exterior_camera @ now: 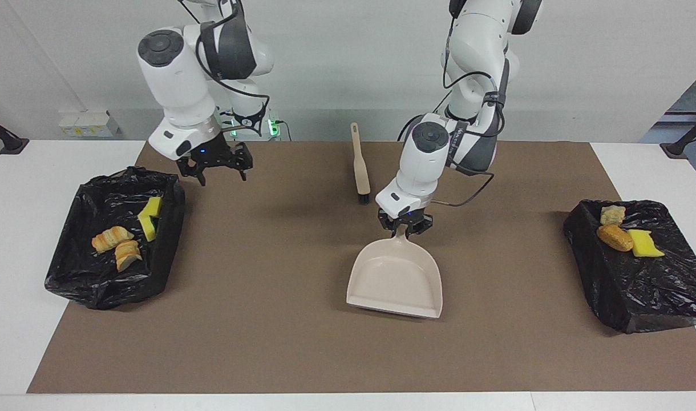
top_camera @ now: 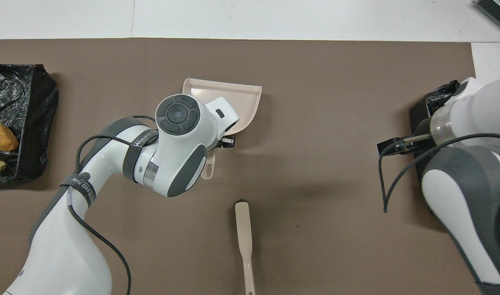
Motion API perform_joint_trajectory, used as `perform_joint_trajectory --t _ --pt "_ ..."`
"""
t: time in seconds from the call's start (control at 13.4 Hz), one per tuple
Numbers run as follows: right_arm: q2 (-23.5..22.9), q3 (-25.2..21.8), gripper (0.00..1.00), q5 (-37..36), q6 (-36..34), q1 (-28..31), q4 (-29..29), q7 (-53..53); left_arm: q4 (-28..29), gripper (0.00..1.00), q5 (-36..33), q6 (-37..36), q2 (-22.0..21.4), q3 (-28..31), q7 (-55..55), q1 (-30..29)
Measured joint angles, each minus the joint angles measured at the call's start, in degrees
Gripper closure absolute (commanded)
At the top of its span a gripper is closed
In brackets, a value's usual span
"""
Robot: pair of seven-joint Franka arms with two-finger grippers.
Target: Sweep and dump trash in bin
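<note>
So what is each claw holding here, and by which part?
Left claw grips the dustpan by its handle; right claw is open, holding nothing, beside a bin.

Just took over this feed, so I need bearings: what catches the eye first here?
The left gripper grips the handle of the beige dustpan at mid-mat, nothing in its pan. The brush lies alone nearer the robots. All the trash sits in two black-lined bins at the table's ends; the open right gripper hangs beside one.
</note>
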State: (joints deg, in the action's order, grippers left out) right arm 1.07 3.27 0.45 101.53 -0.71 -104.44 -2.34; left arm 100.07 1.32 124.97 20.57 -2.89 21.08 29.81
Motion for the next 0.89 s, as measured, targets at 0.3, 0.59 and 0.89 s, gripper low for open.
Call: perform_joint_trajectory --t 0.3,0.59,0.89 --pt "0.0 -0.4 0.00 -0.5 0.0 5.9 1.1 -0.2 -2.7 1.00 0.0 0.0 4.3 -2.0 6.2 1.6" --pt "0.9 -2.5 0.00 -1.1 -7.2 5.9 6.7 1.9 -4.4 0.08 0.0 -0.2 5.5 -1.9 7.1 1.9" --pt "3.1 -2.2 0.00 -1.1 -10.2 5.5 8.2 8.7 -5.3 0.00 0.0 -1.0 5.2 -1.7 7.1 1.8"
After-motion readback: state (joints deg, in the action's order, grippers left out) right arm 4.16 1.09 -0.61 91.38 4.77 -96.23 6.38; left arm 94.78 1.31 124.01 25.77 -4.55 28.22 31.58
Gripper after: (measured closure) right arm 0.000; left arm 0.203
